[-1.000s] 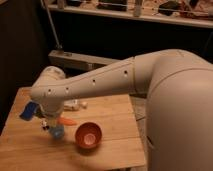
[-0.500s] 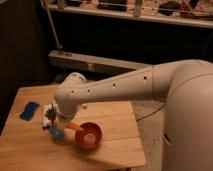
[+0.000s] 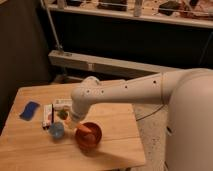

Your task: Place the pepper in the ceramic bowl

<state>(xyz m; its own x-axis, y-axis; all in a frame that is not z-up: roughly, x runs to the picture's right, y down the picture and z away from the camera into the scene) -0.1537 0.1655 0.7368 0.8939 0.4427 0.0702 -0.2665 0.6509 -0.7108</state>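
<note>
Tool first: mine sits at the end of my white arm, low over the counter and right at the far-left rim of the ceramic bowl. Whether it is spread or pressed together I cannot tell — the wrist housing covers it from this side.

An orange shape lies across the far part of the bowl's inside, and I take that for the pepper; it looks to be over or just inside the rim, though I cannot make out whether it rests on the bowl or hangs in my grip.

To do this step well, I judge the pepper should be let go only when its whole length is within the rim — it is long for this bowl, so a tip left on the edge could tip it out onto the wood. A low, level release suits it best.

Just left of the bowl stands a small blue cup, close enough that a sideways drift of my wrist could knock it. Farther left lie a blue sponge and a flat white packet, well apart from the work.
</note>
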